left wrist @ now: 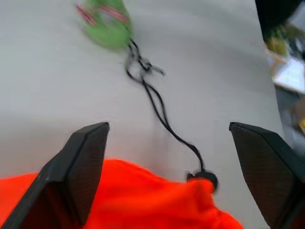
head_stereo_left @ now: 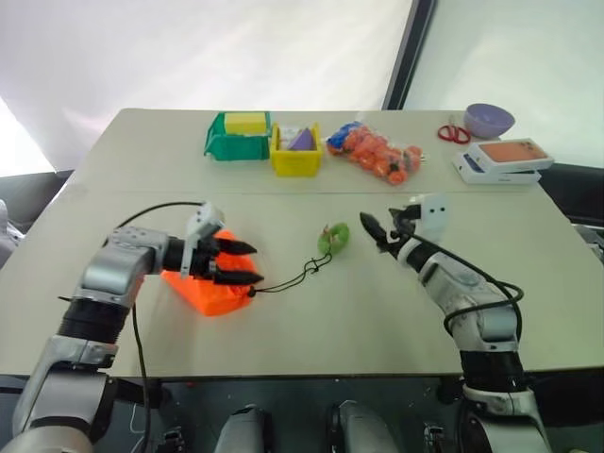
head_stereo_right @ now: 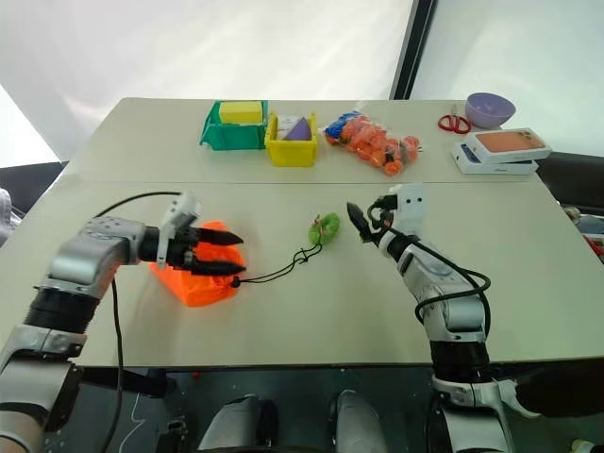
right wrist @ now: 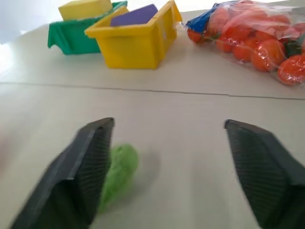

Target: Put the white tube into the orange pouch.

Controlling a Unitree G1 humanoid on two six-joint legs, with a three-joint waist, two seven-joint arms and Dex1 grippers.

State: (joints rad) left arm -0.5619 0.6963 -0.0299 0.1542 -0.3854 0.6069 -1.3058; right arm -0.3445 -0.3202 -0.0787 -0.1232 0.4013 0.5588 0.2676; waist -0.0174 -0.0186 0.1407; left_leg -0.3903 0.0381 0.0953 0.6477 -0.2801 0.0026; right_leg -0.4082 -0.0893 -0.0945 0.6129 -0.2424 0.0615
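On the table, toward its left near edge, the orange pouch lies crumpled, and the left gripper hangs just over it, pointing to the right with its jaws spread wide and empty. A black cord runs from the pouch's mouth across the bare tabletop to a small green tassel near the middle. The right gripper sits just to the right of that tassel, apart from it, aimed toward the far side with its jaws likewise wide apart and holding nothing. The white tube cannot be made out anywhere; whether it is inside the pouch cannot be told.

Along the far edge, well clear of both arms, stand a green bin with a yellow block in it, a yellow bin touching its right side with a purple piece inside, and a clear bag of orange items. Farther right lie red scissors, a purple bowl and a flat white box with an orange top. Nothing lies between the pouch and the grippers except the cord and the green tassel. No writing is legible on any item.
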